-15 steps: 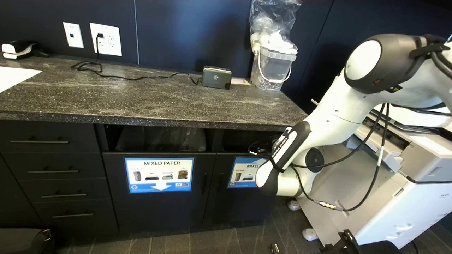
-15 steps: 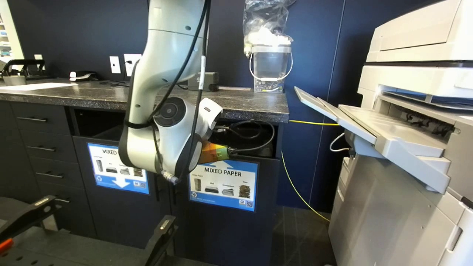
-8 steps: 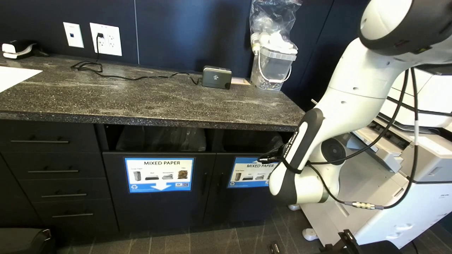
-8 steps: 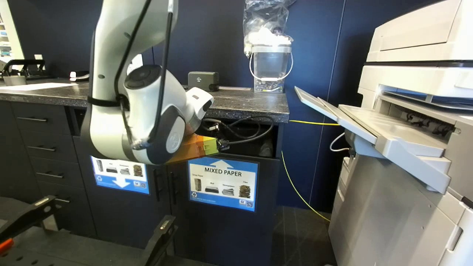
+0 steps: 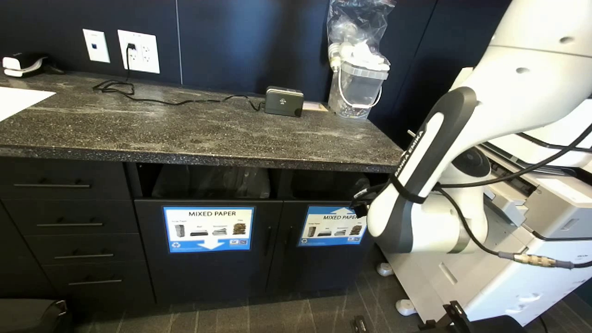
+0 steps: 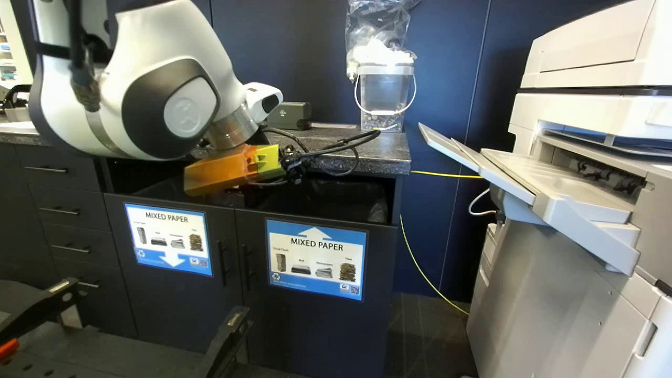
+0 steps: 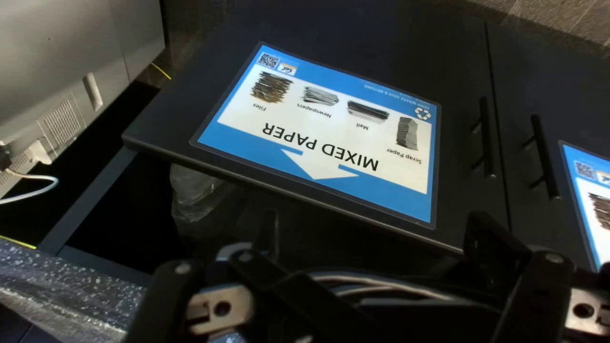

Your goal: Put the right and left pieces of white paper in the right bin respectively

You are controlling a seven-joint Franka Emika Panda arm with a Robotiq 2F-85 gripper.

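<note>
Right bin [image 6: 320, 333] beneath countertop [image 5: 185, 129], pincer [image 7: 371, 252] spread near its mouth, printer [image 6: 551, 257] nearby

Cabinet signs [image 5: 209, 230] reading "MIXED PAPER", right sign [image 7: 329, 133] listing "Scrap Paper", "Mail", "Newspapers", "Files", arm [image 5: 490, 111] lettered "RANKA EMIKA"

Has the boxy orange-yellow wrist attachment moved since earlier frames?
Yes: the attachment shifted up and left in an exterior view, judged against the rectangular blue-white up-arrow sign.

Arm [image 5: 492, 120] slanting down, wrist [image 6: 168, 100] bent, claw [image 7: 379, 233] parted, black fingers [image 7: 493, 245] well apart
</note>
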